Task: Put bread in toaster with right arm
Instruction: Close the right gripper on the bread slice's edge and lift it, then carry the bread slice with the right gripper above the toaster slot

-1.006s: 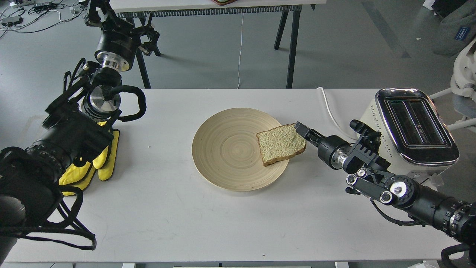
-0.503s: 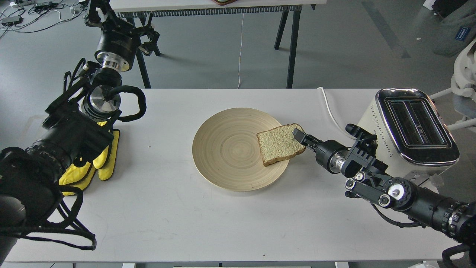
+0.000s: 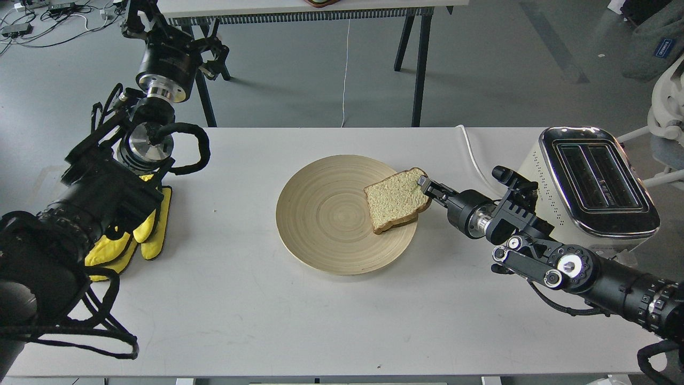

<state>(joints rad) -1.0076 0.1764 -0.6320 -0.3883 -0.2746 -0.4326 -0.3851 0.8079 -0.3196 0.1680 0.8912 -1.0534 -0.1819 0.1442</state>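
Head view: right gripper (image 3: 423, 184) pinches the bread's (image 3: 394, 200) right edge over the plate (image 3: 320, 230).

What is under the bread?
Under the bread sits the round wooden plate, on the white table. The right gripper pinches the slice's right edge. The plate part beneath the slice is hidden.

We have one head view, facing forward and down over the white rectangular table (image 3: 240, 310), moderately near.
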